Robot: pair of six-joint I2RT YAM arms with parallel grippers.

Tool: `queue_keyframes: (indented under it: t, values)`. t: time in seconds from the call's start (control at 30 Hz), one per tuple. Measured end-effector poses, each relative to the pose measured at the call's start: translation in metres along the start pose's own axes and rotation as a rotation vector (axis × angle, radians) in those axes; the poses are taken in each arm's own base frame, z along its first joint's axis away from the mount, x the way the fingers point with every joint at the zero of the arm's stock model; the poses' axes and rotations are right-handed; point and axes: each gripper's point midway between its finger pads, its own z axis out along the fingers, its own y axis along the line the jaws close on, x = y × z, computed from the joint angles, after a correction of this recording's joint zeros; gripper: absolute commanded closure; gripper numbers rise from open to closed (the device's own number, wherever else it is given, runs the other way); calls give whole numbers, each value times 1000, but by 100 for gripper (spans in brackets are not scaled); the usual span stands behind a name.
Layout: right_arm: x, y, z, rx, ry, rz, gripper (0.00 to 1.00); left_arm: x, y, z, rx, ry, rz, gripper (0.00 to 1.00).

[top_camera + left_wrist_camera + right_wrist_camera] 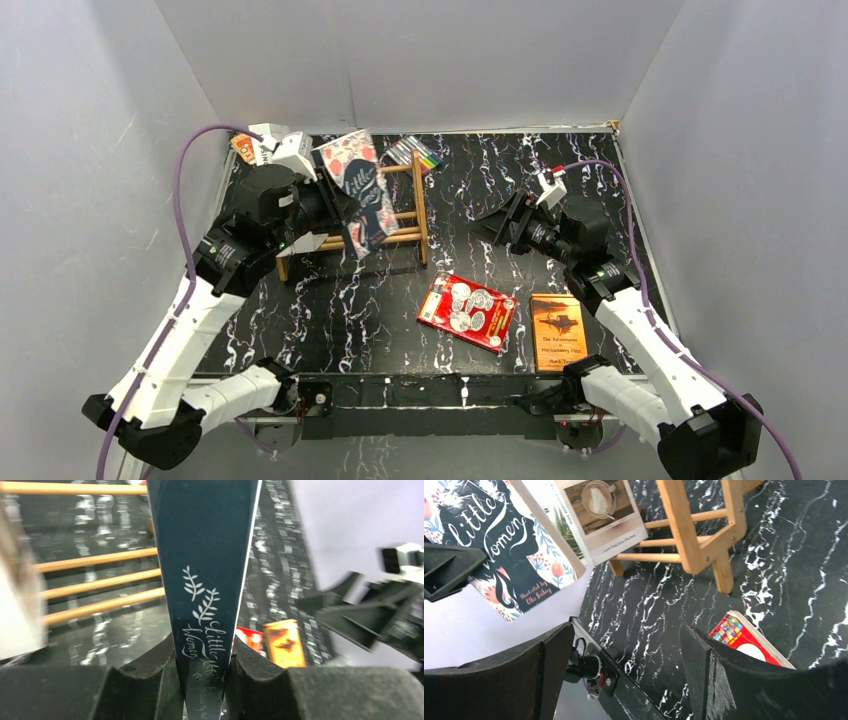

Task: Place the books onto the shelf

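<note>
black marbled table (360,310), plain grey walls (420,60)

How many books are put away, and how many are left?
One white book seems to stand in the shelf already, partly hidden. The left gripper holds the dark blue book over the shelf. The red book and the orange book lie on the table, waiting. The right gripper is open and empty.
</note>
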Motion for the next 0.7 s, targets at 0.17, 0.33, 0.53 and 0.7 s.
queue_keyframes:
  t: [0.17,0.33,0.53,0.7]
  values:
    - [4,-14,-1,60,10,-10,15,-5,45,-3,-242,2,104,100]
    - [4,-18,-2,79,4,-22,15,-3,73,8,-389,54,216,100]
    - [4,-20,-3,90,1,-26,15,5,101,30,-517,132,325,100]
    - [6,-23,-4,102,5,-25,15,8,114,42,-570,152,361,100]
